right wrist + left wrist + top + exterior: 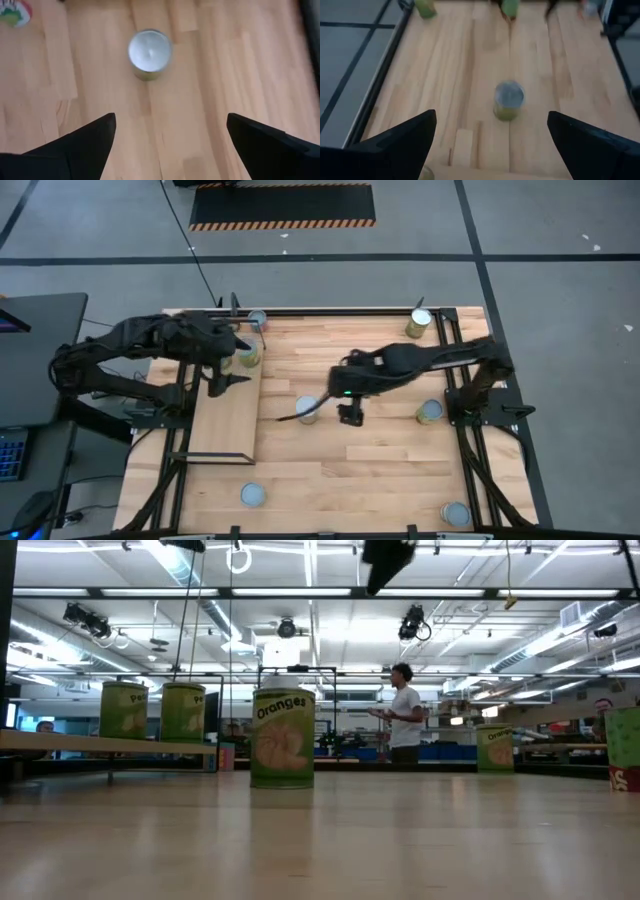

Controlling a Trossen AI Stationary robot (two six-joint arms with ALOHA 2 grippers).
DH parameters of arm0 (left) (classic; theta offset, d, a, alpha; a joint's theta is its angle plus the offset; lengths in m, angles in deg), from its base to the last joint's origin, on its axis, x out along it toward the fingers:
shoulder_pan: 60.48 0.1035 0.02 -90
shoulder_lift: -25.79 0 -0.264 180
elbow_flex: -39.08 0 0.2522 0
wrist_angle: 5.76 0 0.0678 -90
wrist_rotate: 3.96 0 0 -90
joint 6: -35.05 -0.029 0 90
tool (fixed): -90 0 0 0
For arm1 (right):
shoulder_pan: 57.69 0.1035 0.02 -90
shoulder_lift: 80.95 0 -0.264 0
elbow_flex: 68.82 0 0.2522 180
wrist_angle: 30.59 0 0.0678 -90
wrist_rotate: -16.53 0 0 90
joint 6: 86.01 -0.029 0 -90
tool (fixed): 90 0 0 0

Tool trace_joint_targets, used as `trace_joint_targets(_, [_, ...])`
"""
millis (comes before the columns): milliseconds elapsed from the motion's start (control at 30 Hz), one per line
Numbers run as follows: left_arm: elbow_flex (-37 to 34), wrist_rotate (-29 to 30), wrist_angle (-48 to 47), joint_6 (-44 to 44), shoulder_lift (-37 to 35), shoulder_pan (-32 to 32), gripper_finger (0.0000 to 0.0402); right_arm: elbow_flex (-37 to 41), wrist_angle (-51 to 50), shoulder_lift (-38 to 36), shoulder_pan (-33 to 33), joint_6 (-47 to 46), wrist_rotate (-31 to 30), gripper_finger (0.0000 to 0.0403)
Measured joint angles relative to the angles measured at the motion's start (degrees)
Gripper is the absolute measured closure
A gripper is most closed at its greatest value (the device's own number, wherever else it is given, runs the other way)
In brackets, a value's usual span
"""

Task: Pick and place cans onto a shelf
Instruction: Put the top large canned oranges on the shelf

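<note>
Eight cans [307, 408] visible — two on the shelf [222, 420], six off it.

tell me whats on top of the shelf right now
Two cans stand at the shelf's far end, beside the open left gripper. The rest of the board looks bare, though the left arm covers part of that far end.

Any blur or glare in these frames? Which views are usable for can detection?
High view: sharp, even light, cans distinct. Low view: the Oranges can is readable; ceiling lights glare in the background, and the tabletop is soft up close. Left wrist view: blurred, the can smeared. Right wrist view: mildly soft, and the can top is washed out by glare.
</note>
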Motion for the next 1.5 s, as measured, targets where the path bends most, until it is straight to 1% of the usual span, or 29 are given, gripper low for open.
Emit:
trace_joint_targets(100, [0.0,0.0,0.5,-3.4,3.7,-1.0,0.0013,5.3,0.4,-5.6,1.3,-5.5,-4.0,0.0014])
trace_joint_targets(167, [0.0,-0.1,3.4,-6.6,7.2,-1.4,0.0013,9.0,0.5,-8.9,2.0,-9.4,-6.5,0.0014])
trace_joint_targets(267, [0.0,0.0,7.2,-9.9,12.6,-2.1,0.0013,14.3,1.9,-13.4,3.0,-14.9,-8.6,0.0014])
trace_joint_targets(333, [0.0,0.0,11.3,-12.4,16.3,-2.9,0.0013,17.4,2.6,-15.8,3.9,-17.8,-9.2,0.0014])
trace_joint_targets(433, [0.0,-0.3,14.5,-16.6,21.6,-4.6,0.0013,21.3,2.8,-18.6,5.3,-21.5,-9.2,0.0014])
trace_joint_targets(500, [0.0,-0.8,14.2,-23.0,24.8,-5.9,0.0013,23.4,2.8,-20.2,6.2,-23.3,-9.3,0.0014])
trace_joint_targets(567, [0.0,-2.7,13.8,-29.5,27.7,-7.1,0.0013,25.4,2.4,-21.5,7.1,-24.6,-9.2,0.0014])
trace_joint_targets(633, [0.0,-4.5,13.3,-33.3,30.5,-8.0,0.0013,26.9,2.5,-22.7,7.8,-25.8,-9.2,0.0014])
trace_joint_targets(700, [0.0,-4.8,13.7,-35.7,33.1,-8.8,0.0013,28.1,2.4,-23.7,8.4,-26.4,-9.2,0.0014])
trace_joint_targets(833, [0.0,-2.2,14.2,-39.9,37.0,-9.7,0.0013,30.0,2.6,-25.1,8.9,-26.4,-9.0,0.0014])
trace_joint_targets(933, [0.0,-1.8,14.3,-44.1,39.3,-10.1,0.0013,30.8,2.3,-25.6,8.9,-25.2,-9.0,0.0014])
trace_joint_targets(1133, [0.0,3.2,15.5,-55.7,41.7,-10.0,0.0013,30.8,2.6,-25.6,7.6,-22.4,-9.0,0.0014])
trace_joint_targets(1300, [0.1,2.8,15.7,-64.3,42.4,-9.4,0.0013,30.8,2.7,-25.6,6.8,-21.9,-9.2,0.0014])
trace_joint_targets(1400, [0.0,-0.5,14.4,-67.6,43.4,-8.4,0.0013,30.8,3.0,-25.6,6.8,-21.9,-9.2,0.0014])
trace_joint_targets(1500, [0.0,-2.8,15.2,-71.2,44.6,-7.2,0.0013,30.8,3.3,-25.6,6.8,-21.9,-9.2,0.0014])
